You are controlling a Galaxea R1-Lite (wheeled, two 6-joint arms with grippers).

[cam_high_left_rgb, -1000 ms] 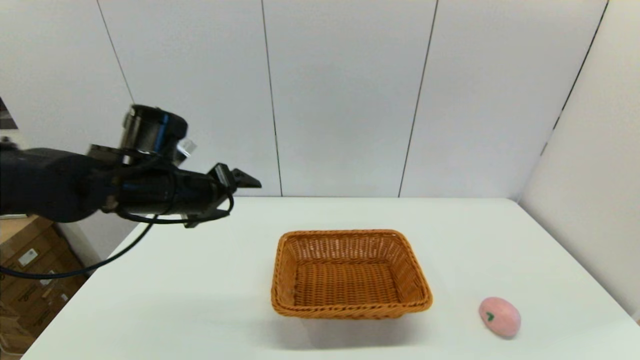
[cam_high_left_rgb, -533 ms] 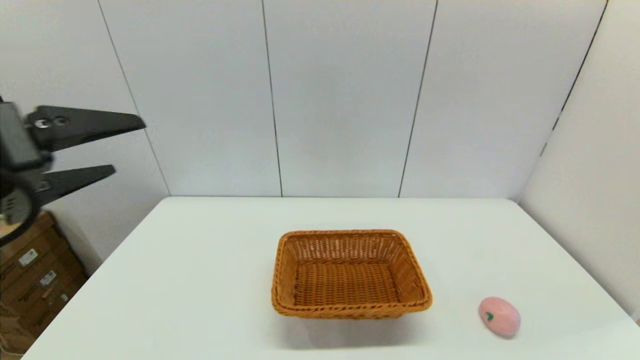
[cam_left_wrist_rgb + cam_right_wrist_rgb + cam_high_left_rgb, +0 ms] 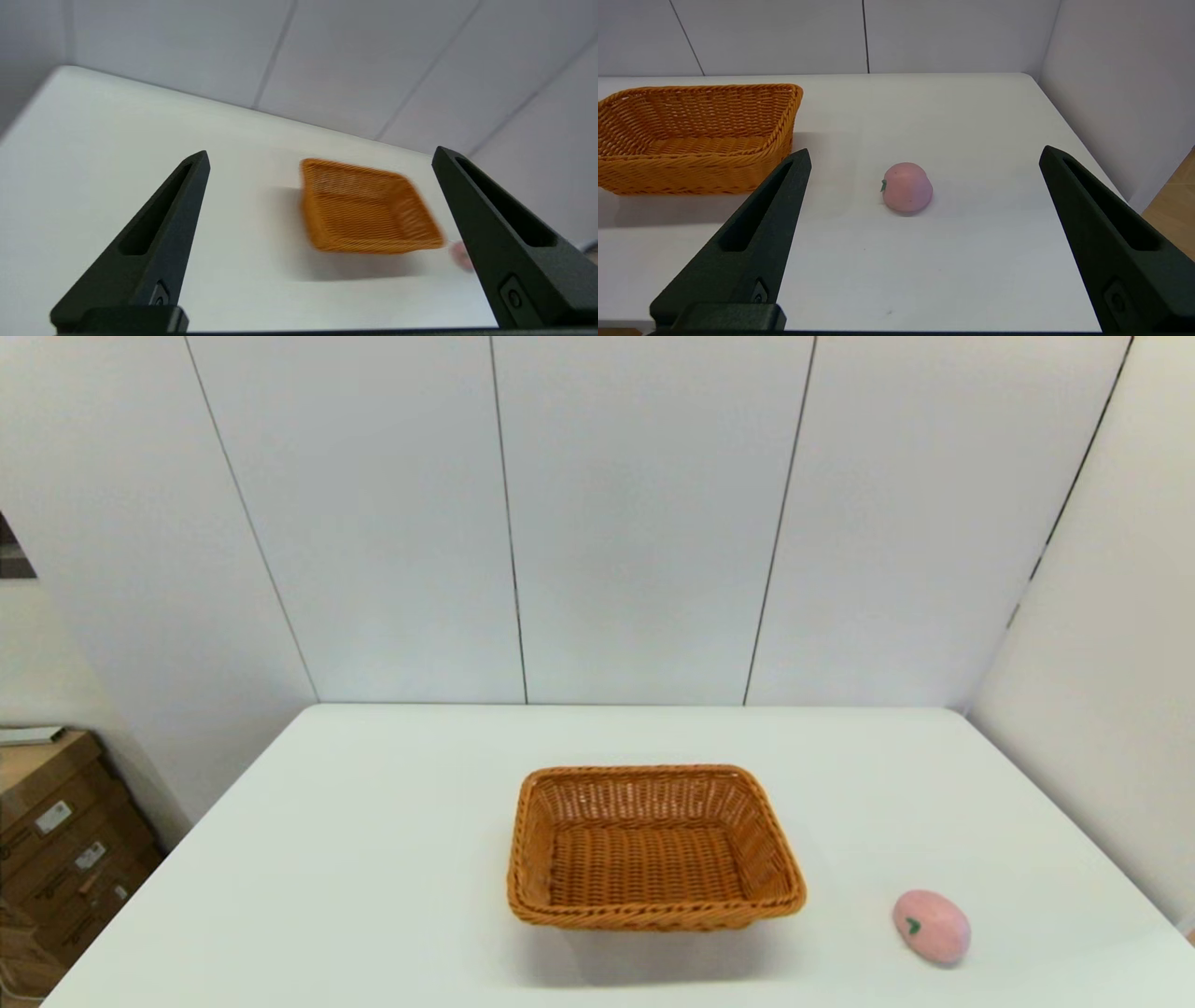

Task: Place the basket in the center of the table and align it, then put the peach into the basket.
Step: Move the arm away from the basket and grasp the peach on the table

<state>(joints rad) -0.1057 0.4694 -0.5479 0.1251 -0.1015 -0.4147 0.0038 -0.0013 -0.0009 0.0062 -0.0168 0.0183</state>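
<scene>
A: Why is the basket (image 3: pixel 653 847) sitting where it is?

B: It lies about mid-worktop (image 3: pixel 373 896), its sides roughly square to the edges, and it is empty. I'd judge the centring step done, which leaves the peach (image 3: pixel 931 926).

A: Where is that?

B: On the worktop to the basket's right, near the front edge, well apart from the basket and untouched.

A: And the grippers?

B: Neither shows from the head camera. The right gripper (image 3: pixel 924 242) points at the peach, which sits between its fingers but farther off; jaws spread wide, holding nothing. I'd guess it takes the peach. The left gripper (image 3: pixel 322 242) hangs off the basket's left, jaws also wide apart and empty.
</scene>
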